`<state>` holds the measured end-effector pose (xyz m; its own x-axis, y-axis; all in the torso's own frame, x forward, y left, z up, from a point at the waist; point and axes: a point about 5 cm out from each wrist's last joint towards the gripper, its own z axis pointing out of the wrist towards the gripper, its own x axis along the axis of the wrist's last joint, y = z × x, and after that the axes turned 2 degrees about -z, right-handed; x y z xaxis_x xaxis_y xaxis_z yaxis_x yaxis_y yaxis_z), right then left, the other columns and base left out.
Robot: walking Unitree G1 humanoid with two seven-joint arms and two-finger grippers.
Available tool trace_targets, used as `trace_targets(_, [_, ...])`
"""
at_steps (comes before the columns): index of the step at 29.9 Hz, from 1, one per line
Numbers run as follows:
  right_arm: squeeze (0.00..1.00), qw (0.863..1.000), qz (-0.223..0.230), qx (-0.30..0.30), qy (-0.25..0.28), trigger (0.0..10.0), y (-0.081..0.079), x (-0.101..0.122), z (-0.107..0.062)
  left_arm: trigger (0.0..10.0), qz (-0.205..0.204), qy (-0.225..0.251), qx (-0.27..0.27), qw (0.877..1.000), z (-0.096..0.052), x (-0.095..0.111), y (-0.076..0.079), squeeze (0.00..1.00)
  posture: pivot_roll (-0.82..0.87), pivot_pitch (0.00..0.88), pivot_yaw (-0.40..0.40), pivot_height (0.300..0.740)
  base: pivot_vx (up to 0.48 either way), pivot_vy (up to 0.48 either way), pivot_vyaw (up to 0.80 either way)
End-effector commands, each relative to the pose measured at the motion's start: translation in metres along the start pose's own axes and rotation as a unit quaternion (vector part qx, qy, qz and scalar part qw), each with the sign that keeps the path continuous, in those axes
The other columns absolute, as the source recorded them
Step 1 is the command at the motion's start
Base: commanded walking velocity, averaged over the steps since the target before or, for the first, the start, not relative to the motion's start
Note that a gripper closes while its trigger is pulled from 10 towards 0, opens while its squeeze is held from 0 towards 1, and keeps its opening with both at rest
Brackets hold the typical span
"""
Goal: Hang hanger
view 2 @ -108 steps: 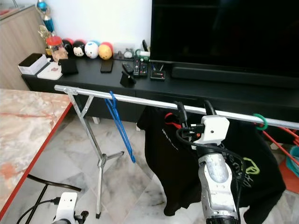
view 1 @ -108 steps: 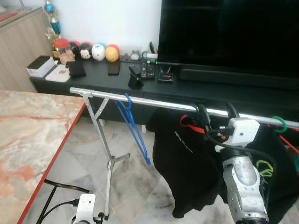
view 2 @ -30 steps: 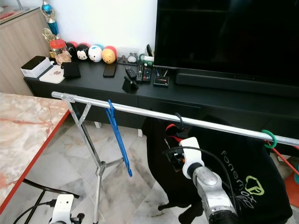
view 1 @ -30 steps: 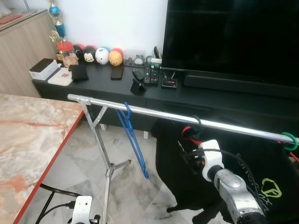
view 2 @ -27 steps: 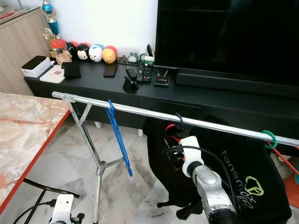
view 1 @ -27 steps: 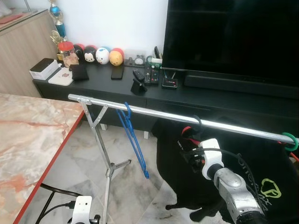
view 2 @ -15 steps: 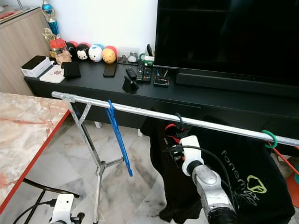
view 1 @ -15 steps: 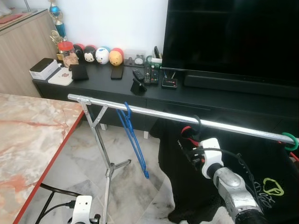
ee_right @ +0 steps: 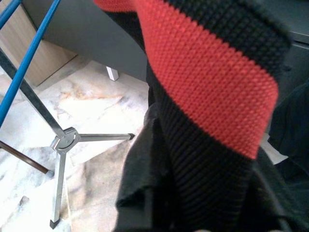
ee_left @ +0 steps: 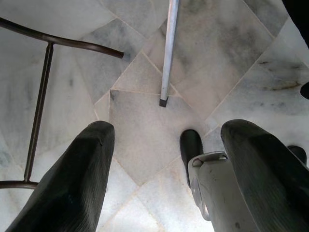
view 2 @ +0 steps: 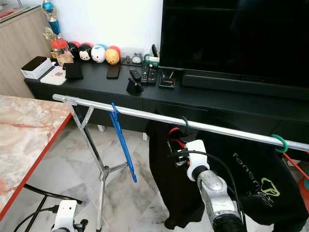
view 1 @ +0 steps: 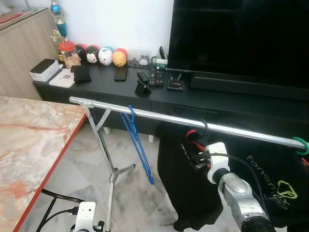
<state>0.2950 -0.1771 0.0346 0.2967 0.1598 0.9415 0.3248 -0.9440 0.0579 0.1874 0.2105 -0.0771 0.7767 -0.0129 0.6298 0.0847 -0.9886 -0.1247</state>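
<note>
1. Since a few seconds ago the right arm has dropped from the rail [view 1: 164,117], and the black shirt [view 1: 186,188] now hangs from the rail on its own hook [view 1: 204,126].
2. At far left, a marble table [view 1: 29,145] with a red edge is cut off by the frame.
3. Low down, the left gripper [ee_left: 164,164] points at the marble floor [ee_left: 145,130], fingers spread wide with nothing between them; a rail-stand foot [ee_left: 164,100] and a dark curved frame [ee_left: 38,101] lie below it.
4. A blue hanger [view 1: 137,145] hangs bare near the rail's left end, tilted, just right of the stand leg [view 1: 104,154].
5. Behind the rail, a black cabinet [view 1: 120,87] carries round toys [view 1: 106,55], remotes [view 1: 149,77] and a large dark TV [view 1: 241,38].
6. The hanger for the task is mostly hidden: its black hook sits over the rail about midway, and a bit of red [view 1: 191,133] shows at the shirt's collar. The rest is inside the shirt.
7. The right gripper [view 1: 195,152] is just under that hook, against the collar; its fingers are lost in black cloth, so I cannot tell how far apart they are or whether they hold anything. Its wrist view is pressed up to black-and-red knit [ee_right: 207,96].
8. Further right, green lettering [view 1: 270,181] shows on black cloth, and a green hook [view 1: 300,143] sits at the rail's cut-off end.
</note>
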Motion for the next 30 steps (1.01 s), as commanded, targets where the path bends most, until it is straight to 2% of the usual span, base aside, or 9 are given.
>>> trace_targets(1, [0.00,1.000,0.005,-0.004,0.009,0.0,0.000,0.003,0.002,10.0,0.000,0.001,0.000,1.000,0.000,0.000,0.002,0.00,-0.02,0.011,-0.011,0.740,0.000,0.000,0.00])
trace_targets(12, [0.00,0.999,0.009,-0.023,0.031,0.0,0.000,0.006,0.001,10.0,0.001,0.000,-0.001,1.000,0.000,-0.001,0.003,0.00,-0.02,0.012,-0.012,0.740,0.000,0.000,0.00])
trace_targets(17, [0.00,0.996,0.015,-0.062,0.069,0.0,0.004,0.012,-0.006,10.0,0.001,0.001,-0.001,1.000,0.000,-0.001,0.003,0.00,-0.02,0.013,-0.009,0.740,0.000,0.000,0.00])
trace_targets(24, [0.00,0.984,0.030,-0.102,0.145,0.0,-0.001,0.021,-0.023,10.0,0.007,0.002,-0.007,1.000,0.000,0.000,0.005,0.00,-0.03,0.014,-0.009,0.740,0.000,0.000,0.00])
trace_targets(28, [0.00,0.979,0.030,-0.115,0.164,0.0,-0.006,0.021,-0.033,10.0,0.009,0.002,-0.009,1.000,0.000,0.001,0.006,0.00,-0.03,0.014,-0.009,0.740,0.000,0.000,0.00])
trace_targets(30, [0.00,0.981,0.029,-0.114,0.157,0.0,-0.009,0.016,-0.036,10.0,0.010,0.001,-0.009,1.000,0.000,0.000,0.006,0.00,-0.03,0.014,-0.009,0.740,0.000,0.000,0.00])
